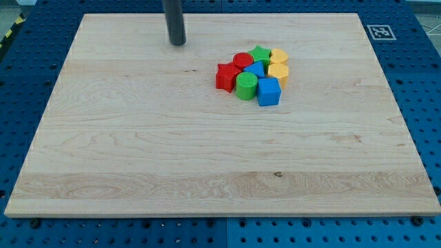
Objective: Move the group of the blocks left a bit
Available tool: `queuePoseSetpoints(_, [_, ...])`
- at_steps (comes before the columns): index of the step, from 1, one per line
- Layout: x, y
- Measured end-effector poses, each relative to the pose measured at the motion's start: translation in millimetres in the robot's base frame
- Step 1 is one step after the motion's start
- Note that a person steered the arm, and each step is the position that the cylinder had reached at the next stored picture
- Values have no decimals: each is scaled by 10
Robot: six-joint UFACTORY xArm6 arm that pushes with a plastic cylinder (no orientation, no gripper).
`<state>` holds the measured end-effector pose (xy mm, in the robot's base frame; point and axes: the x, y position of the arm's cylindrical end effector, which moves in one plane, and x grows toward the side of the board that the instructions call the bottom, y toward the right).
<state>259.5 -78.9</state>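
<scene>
Our cluster of blocks (253, 76) sits packed right of the board's (138, 158) centre, toward the view's top; our tip (178, 43), with no fingers to close, stands well apart upper-left, so the leftward push looks unstarted

You have a pale wooden board (138, 151), visible grain, smooth matt finish. Rod above my tip (178, 43): dark, dull sheen. Clustered blocks, e.g. blue cube (269, 91), look like smooth painted material, slightly glossy. Blue perforated table (427, 89) surrounds the board's edges.
</scene>
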Motion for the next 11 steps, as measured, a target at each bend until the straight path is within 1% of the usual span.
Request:
queuePoseSetpoints(1, [-322, 462])
queuePoseSetpoints(2, [-407, 1075])
queuePoseSetpoints(4, [-265, 2239])
queuePoseSetpoints(5, [46, 2549])
queuePoseSetpoints(8, [876, 2544])
queuePoseSetpoints(9, [1052, 2425])
queuePoseSetpoints(11, [1068, 1811])
